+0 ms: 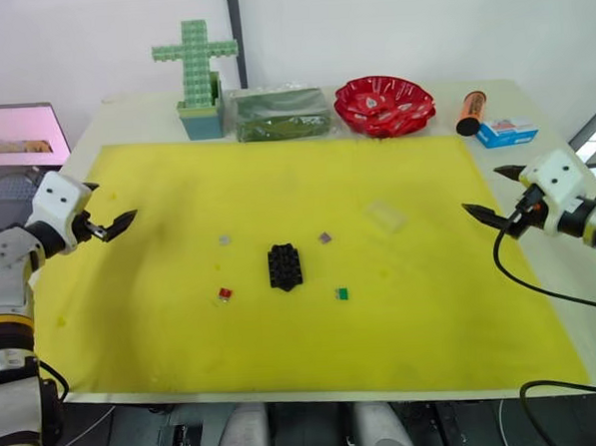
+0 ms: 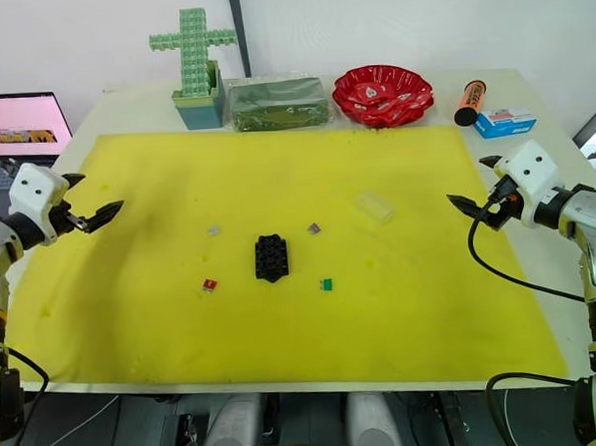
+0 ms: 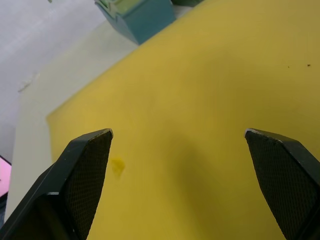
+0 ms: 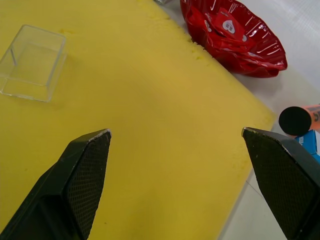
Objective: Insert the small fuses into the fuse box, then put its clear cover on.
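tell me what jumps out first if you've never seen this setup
The bright yellow mat covering most of the table, with the small black fuse box at its centre. Behind the mat's far edge stand a green block cross and a glossy red bowl.

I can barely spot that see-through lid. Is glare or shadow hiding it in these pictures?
No harsh glare. In the left eye view the clear cover shows faintly against the yellow mat; in the right wrist view its edges stand out sharply, with soft shadow beneath the right gripper.
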